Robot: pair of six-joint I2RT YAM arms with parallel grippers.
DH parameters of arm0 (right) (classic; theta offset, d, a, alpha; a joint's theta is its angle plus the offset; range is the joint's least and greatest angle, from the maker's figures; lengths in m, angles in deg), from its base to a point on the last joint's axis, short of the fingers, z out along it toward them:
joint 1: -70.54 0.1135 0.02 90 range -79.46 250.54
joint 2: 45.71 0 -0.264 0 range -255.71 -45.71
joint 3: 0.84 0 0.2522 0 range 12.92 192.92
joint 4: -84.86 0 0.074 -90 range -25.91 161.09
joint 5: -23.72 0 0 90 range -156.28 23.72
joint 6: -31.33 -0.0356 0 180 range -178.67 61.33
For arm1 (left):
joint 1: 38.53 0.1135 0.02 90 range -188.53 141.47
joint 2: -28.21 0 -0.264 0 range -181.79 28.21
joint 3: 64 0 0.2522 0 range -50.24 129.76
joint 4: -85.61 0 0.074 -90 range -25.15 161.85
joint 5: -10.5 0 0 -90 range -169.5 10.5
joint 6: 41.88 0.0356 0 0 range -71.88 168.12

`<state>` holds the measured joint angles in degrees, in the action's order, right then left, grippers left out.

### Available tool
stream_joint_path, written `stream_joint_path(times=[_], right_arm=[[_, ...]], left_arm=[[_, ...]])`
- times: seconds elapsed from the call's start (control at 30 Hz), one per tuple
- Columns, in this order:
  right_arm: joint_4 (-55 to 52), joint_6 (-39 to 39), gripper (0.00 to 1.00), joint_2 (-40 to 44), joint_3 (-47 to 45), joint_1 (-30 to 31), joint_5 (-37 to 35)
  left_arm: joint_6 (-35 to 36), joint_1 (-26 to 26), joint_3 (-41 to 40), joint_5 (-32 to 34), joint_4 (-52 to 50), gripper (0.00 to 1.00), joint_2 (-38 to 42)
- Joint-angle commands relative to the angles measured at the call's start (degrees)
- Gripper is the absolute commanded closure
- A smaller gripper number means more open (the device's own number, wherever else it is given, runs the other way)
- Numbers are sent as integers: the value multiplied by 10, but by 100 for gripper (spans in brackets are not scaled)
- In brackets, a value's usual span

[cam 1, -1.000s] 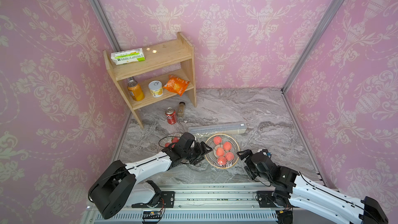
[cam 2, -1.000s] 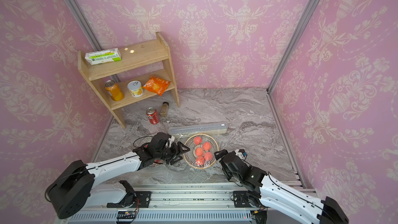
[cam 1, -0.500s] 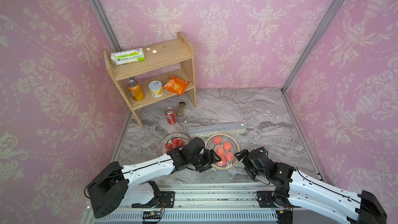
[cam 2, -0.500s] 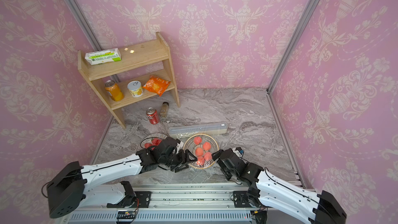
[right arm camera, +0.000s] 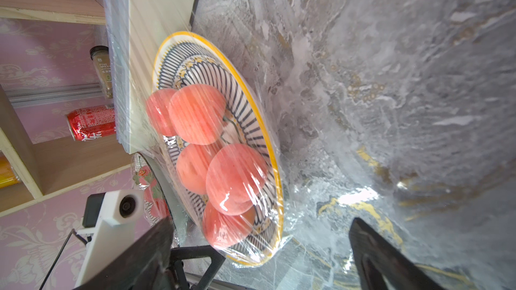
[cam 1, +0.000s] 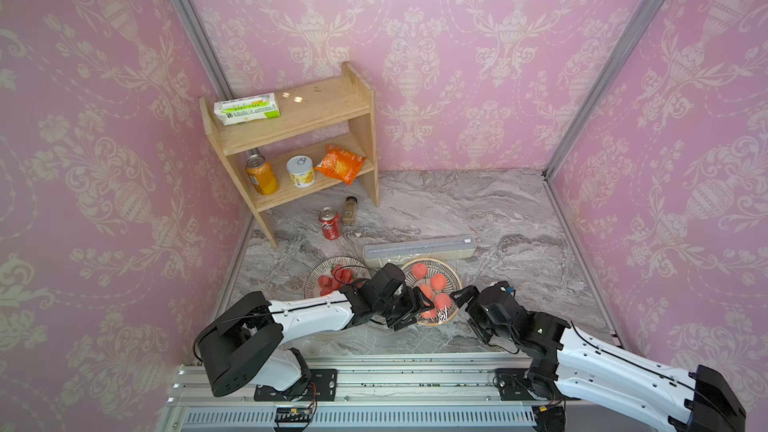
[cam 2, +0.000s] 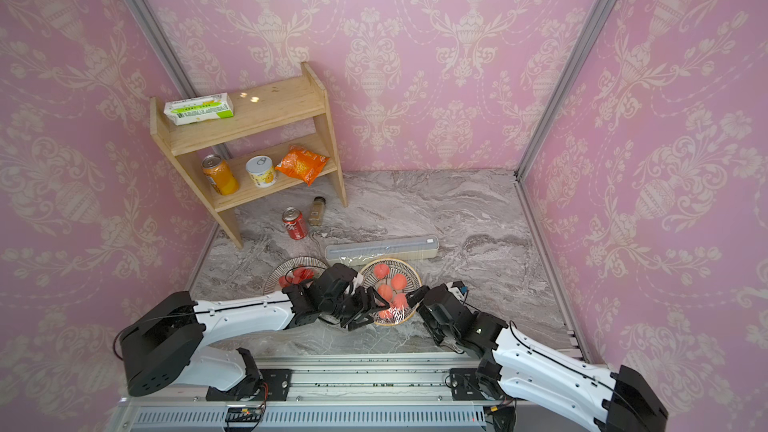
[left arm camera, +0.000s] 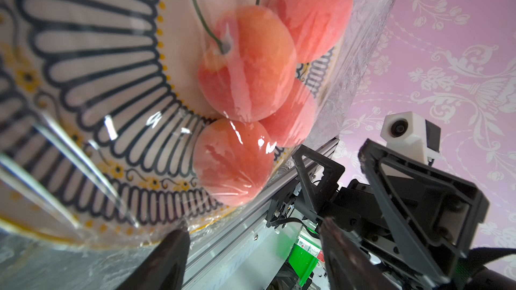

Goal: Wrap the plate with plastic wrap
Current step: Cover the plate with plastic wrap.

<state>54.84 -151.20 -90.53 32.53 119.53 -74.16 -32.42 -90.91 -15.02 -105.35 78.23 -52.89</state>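
Lying flat on the grey marble tabletop (cam 1: 498,209), the long narrow pale grey-white dispenser box (cam 1: 417,246) is being shown in both top views with its long axis running side to side, just behind the round, yellow-rimmed patterned plate (cam 1: 458,280) of pink peaches (cam 1: 437,282). The thin clear plastic wrap (cam 1: 444,314) is being drawn from the box toward the robot across the plate, but here it is being betrayed only by glints at the near rim. The black left gripper (cam 1: 415,310) and black right gripper (cam 1: 462,305) are being held at that rim, facing each other. A second plate of red fruit (cam 1: 311,280) is being partly hidden by the left arm.

From the left wrist, the plastic wrap (left arm camera: 240,140) is being seen creased and shiny over the peaches. The left gripper (left arm camera: 254,228) is being cut off to two spread tips with nothing between them. The right gripper (left arm camera: 332,150) opposite is being held wide apart.

From the right wrist, the plastic wrap (right arm camera: 237,179) is being seen spanning from the dispenser box (right arm camera: 162,23) over the plate and onto the marble, which it is blurring. The right gripper (right arm camera: 261,225) is being held spread and empty. A red drink can (right arm camera: 92,124) and a small spice bottle (right arm camera: 104,75) are being shown beyond the box.
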Motion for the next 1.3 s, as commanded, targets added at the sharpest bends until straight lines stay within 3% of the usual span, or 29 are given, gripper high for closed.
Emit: stream_joint_path(times=[0.0,0.23,1.27], right_arm=[[-20,9,0,9,11,-5,-8],[-27,15,0,7,13,-8,-8],[56,10,0,-66,16,-10,23]], left_arm=[[-4,-4,5,-9,-23,25,12],[2,-4,-12,2,-67,24,53],[-34,32,-27,-36,90,24,-55]])
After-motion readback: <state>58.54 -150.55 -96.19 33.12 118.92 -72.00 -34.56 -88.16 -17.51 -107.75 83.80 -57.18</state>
